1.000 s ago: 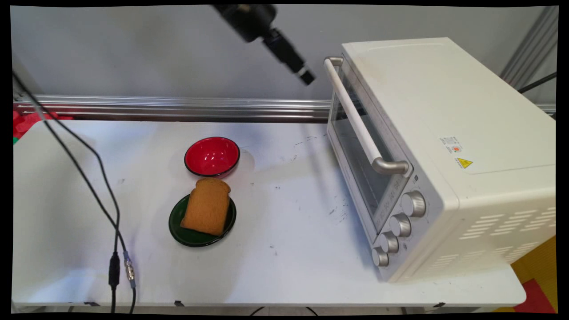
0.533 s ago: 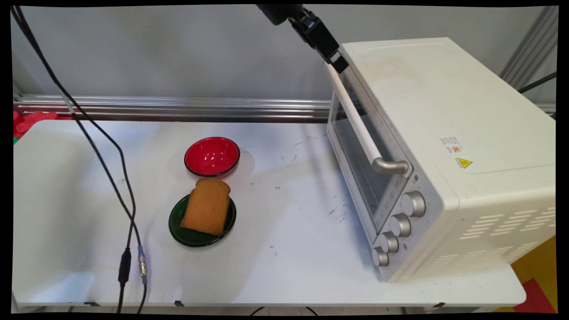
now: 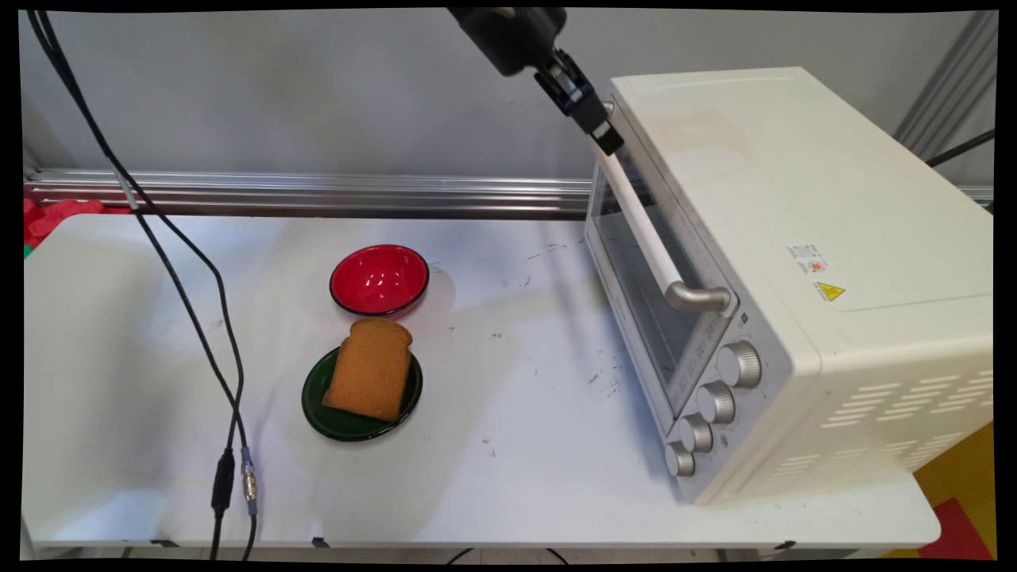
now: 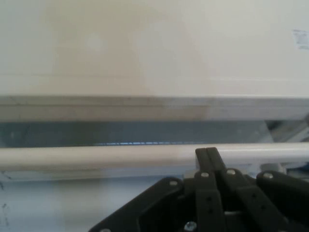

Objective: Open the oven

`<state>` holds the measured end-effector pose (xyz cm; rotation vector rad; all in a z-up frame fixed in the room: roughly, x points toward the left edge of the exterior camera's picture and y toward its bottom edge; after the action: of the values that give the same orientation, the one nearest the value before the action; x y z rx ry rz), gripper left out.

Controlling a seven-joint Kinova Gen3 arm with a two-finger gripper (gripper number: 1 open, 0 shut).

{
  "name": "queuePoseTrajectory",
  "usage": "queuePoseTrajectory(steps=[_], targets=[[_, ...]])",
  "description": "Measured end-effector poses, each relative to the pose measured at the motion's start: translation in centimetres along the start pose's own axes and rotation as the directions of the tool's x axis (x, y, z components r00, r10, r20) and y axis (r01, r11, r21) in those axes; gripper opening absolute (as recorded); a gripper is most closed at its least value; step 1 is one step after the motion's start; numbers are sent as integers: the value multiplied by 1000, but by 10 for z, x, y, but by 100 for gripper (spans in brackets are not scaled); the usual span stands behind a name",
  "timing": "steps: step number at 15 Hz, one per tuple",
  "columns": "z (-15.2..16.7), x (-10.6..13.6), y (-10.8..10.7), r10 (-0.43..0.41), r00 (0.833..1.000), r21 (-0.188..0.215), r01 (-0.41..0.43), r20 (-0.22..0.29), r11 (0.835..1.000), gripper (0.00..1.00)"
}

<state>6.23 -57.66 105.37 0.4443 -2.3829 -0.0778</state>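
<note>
Black gripper (image 3: 608,141) sits at the far end of the oven (image 3: 794,262) door's handle (image 3: 643,230); in the hand view its two fingers (image 4: 206,157) are pressed together, tips against the white bar (image 4: 96,157), clasping nothing. Below it spreads a scuffed white table (image 3: 516,445), with a metal rail (image 3: 302,192) and grey wall (image 3: 278,87) behind. Down to its left lies one green plate (image 3: 318,409) carrying one slice of toast (image 3: 369,369), and just beyond, one red bowl (image 3: 380,280), empty. Four knobs (image 3: 715,401) line the oven's front. Two black cables (image 3: 191,302) hang at far left.
</note>
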Motion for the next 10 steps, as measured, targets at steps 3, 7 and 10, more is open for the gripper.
queuePoseTrajectory(steps=[3, 7, 10], targets=[[21, -4, -8, -7, 1000, 39, 8, -15, 999, 0], [38, -6, -13, -17, 999, 65, 19, -28, 998, 0], [52, -4, -14, -33, 998, 76, 37, -45, 996, 0]])
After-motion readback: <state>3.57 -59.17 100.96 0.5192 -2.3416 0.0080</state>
